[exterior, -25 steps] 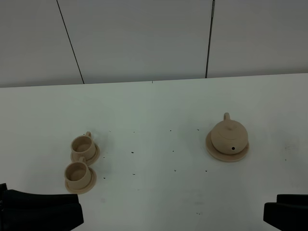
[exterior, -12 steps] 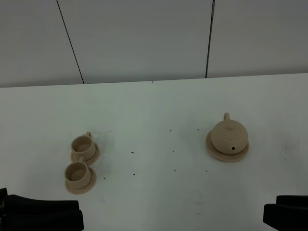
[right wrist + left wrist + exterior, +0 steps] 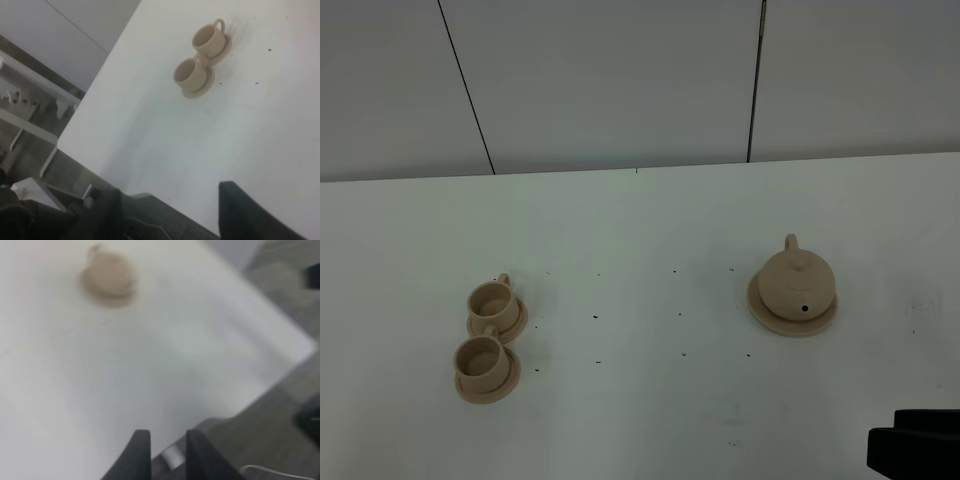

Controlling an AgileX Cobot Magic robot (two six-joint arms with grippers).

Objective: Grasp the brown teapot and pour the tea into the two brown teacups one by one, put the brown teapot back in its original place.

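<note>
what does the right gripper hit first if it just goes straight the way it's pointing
Probably the nearer brown teacup, roughly straight ahead of the right gripper; depth is unclear, so it might meet the table first.

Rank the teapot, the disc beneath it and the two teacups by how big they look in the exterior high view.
1. disc, slightly wider than the pot sitting on it.
2. teapot.
3. far teacup and near teacup: these look alike, so I won't rank one above the other.
</note>
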